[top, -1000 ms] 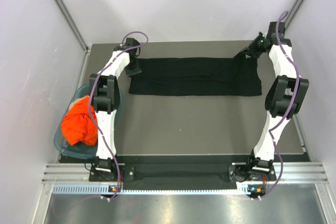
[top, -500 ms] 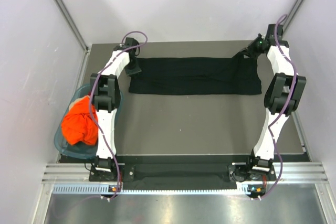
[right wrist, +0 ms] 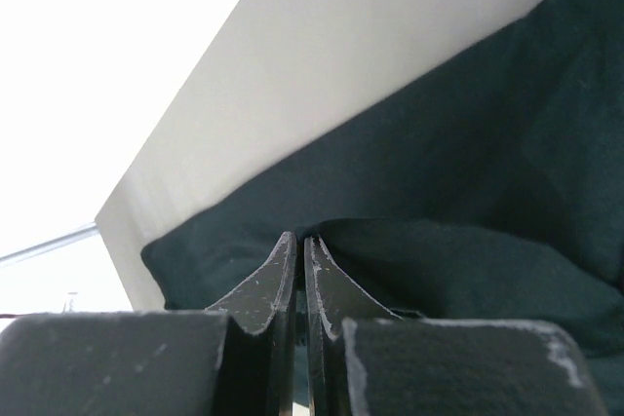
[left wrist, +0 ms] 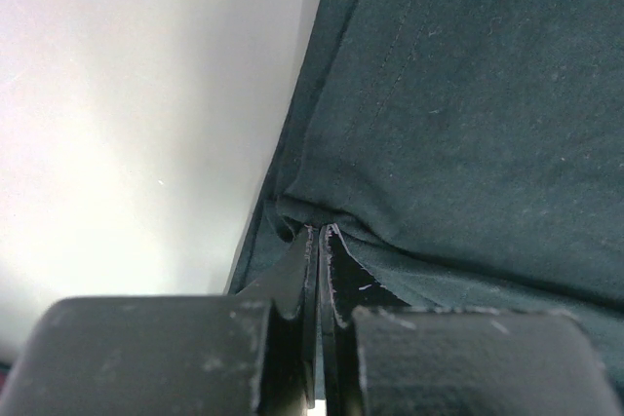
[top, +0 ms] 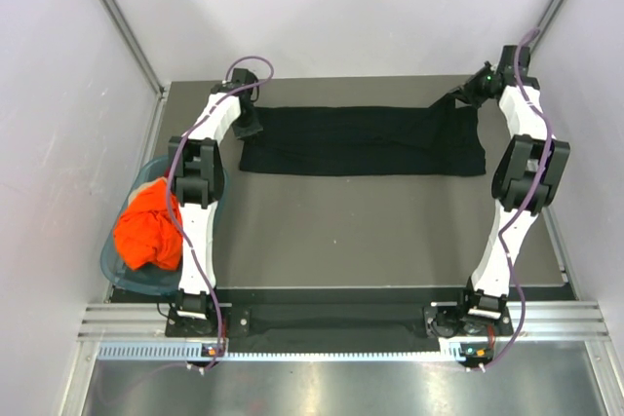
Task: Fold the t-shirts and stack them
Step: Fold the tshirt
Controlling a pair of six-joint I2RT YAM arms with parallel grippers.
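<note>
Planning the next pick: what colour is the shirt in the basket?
Bright orange shirt; shows best in the top external view.

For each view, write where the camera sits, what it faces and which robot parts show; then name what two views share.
Top external: above and behind the robot, looking down at the table; left arm and right arm show whole.
Left wrist: on the left arm, facing the black shirt; left fingers show, pinching its edge.
Right wrist: on the right arm, facing the black shirt; right fingers show, pinching it.
Shared: all three see the black shirt.
</note>
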